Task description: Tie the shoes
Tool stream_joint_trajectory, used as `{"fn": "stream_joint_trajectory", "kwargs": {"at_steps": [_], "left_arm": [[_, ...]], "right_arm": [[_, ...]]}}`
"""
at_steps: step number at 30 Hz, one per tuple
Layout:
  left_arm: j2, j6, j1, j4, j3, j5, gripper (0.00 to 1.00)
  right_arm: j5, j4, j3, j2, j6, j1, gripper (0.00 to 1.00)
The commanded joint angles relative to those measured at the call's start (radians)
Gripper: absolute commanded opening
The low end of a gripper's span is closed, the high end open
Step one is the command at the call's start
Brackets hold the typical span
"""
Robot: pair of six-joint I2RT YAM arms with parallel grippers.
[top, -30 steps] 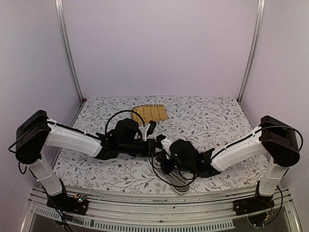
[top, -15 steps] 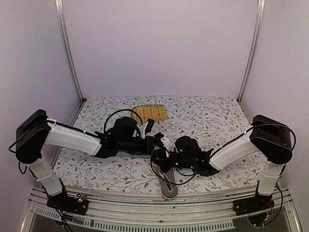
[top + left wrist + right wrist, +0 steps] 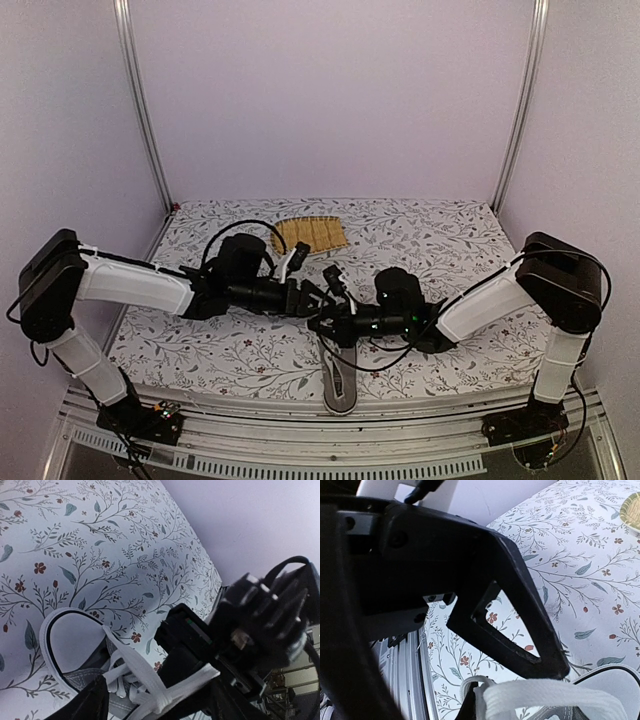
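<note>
- The grey sneaker (image 3: 340, 378) sits in the middle of the table (image 3: 450, 240), right at the near edge. It lies lengthwise near-to-far, just on the near side of where the 2 grippers meet.
- The left arm comes in from the left, and the left gripper (image 3: 308, 297) hangs over the far end of the sneaker.
- The right arm comes in from the right. The right gripper (image 3: 330, 322) is just beside the left one, slightly nearer and lower.
- In the left wrist view you get the white rubber rim, the grey canvas and a white lace (image 3: 145, 680) pulled out flat and taut toward the right gripper's black finger. That gripper looks pinched closed on the lace.
- The right wrist cam backs that up: a flat white band of lace (image 3: 550, 700) sits right under its finger.
- Left fingers: open, spread well apart, they are the dark blobs at the bottom of its own view.
- The yellow woven mat (image 3: 312, 234) lies well apart at the far side, centre-left.
</note>
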Motion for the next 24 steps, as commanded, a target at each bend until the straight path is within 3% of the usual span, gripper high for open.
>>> {"fn": "stream_joint_trajectory", "kwargs": {"at_steps": [1, 7, 13, 16, 22, 24], "left_arm": [[-0.084, 0.090, 0.023, -0.063, -0.051, 0.067, 0.73], [-0.168, 0.137, 0.050, -0.064, -0.138, 0.100, 0.88], [-0.219, 0.182, 0.069, -0.054, -0.201, 0.122, 0.92], [-0.225, 0.183, 0.079, -0.053, -0.215, 0.120, 0.85], [-0.215, 0.170, 0.093, -0.020, -0.231, 0.129, 0.50], [-0.216, 0.169, 0.096, -0.017, -0.235, 0.121, 0.45]], "right_arm": [[-0.052, 0.041, -0.015, 0.016, 0.022, -0.015, 0.02], [-0.058, 0.034, -0.017, 0.019, 0.028, -0.024, 0.02], [-0.056, 0.022, -0.015, 0.017, 0.030, -0.027, 0.02], [-0.054, 0.014, -0.013, 0.016, 0.028, -0.026, 0.02], [-0.046, 0.006, -0.009, 0.016, 0.029, -0.030, 0.02], [-0.046, 0.005, -0.009, 0.015, 0.028, -0.031, 0.02]]}}
